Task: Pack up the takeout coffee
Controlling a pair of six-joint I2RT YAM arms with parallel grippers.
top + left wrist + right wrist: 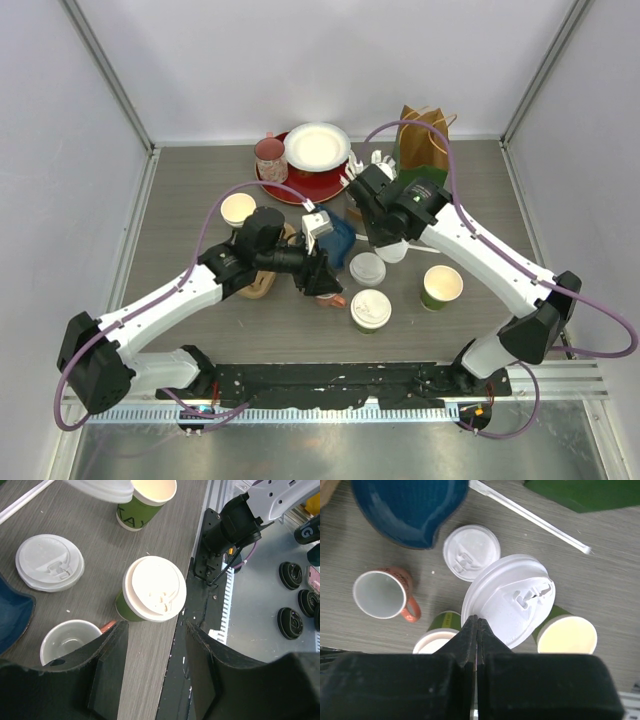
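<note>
A green takeout cup with a white sip lid on it [371, 310] stands near the table's front edge. My left gripper [156, 635] is open just short of this lidded cup [155, 587], jaws apart with nothing between them. My right gripper [477, 625] is shut on the rim of a white sip lid [510, 600], held tilted in the air behind and left of an open green cup [567, 635]. That open cup [442, 286] stands right of the lidded one. A loose lid [367, 268] lies flat on the table. Another open cup [238, 209] stands at the left.
A pink mug with a white inside [380, 594] and a blue bowl [410, 507] sit close to the left gripper. A red plate [300, 185] carrying a white plate [318, 147], a pink cup [270, 155] and a brown paper bag [425, 135] are at the back. A wrapped straw [530, 515] lies nearby.
</note>
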